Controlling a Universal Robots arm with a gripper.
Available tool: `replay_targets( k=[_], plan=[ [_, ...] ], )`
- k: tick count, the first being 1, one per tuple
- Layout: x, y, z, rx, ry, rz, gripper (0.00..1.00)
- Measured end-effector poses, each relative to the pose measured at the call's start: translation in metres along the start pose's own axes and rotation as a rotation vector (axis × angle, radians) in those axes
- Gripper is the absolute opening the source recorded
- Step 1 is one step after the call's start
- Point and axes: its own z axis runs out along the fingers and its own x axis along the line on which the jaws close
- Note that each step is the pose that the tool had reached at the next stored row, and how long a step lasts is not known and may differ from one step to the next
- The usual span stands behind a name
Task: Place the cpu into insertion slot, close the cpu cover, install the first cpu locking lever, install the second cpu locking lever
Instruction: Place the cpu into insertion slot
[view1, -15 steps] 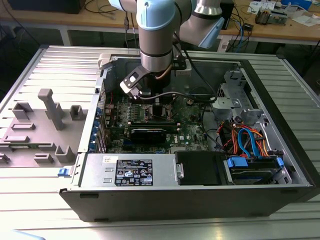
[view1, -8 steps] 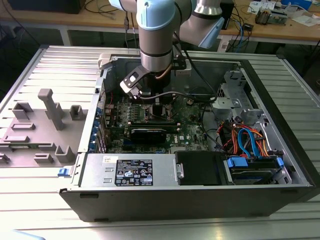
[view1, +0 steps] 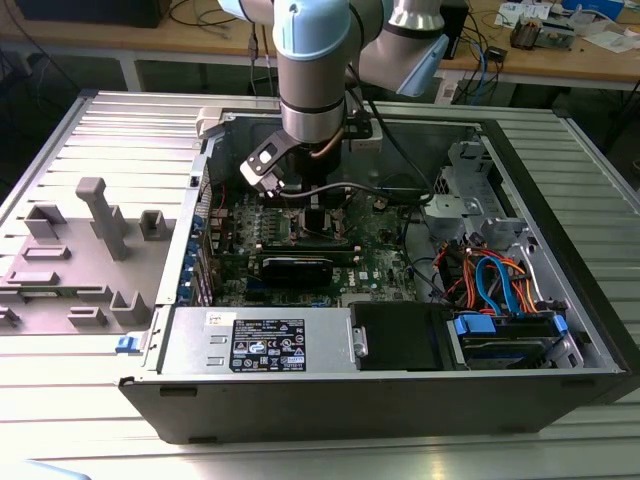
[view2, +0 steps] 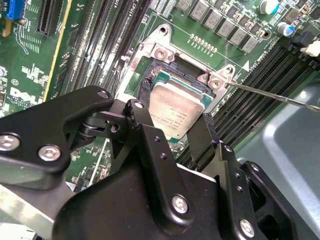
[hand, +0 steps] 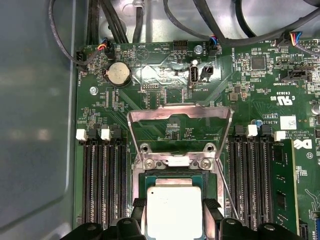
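Note:
The cpu (view2: 177, 102) is a silver square chip lying level at the insertion slot (view2: 159, 76), its green edge inside the dark rim; I cannot tell whether it is fully seated. My gripper (view2: 175, 114) is shut on it, one black finger (view2: 142, 120) on each of two opposite sides. In the first wrist view the cpu (hand: 175, 212) sits between the fingertips (hand: 138, 205), with the slot's rim (hand: 172, 176) just beyond. The cpu cover (hand: 180, 111) stands swung open behind the slot. A thin locking lever (view2: 272, 96) sticks out sideways, unlatched. In the exterior view my gripper (view1: 315, 215) reaches down into the computer case.
Black memory slots (hand: 102, 185) flank the socket on both sides. A coin battery (hand: 119, 75) and cables (hand: 215, 20) lie beyond the cover. The case wall (view1: 205, 190), a power supply (view1: 265, 340) and a drive bay with blue and orange cables (view1: 495, 285) surround the board.

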Motion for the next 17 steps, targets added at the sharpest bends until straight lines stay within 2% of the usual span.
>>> replay_targets(
  k=[10, 17],
  plan=[
    [-0.0002, -0.0003, 0.0055, 0.0, 0.0002, 0.0, 0.54],
    [-0.0006, -0.0008, 0.0068, 0.0, 0.0001, 0.0, 0.54]
  ],
)
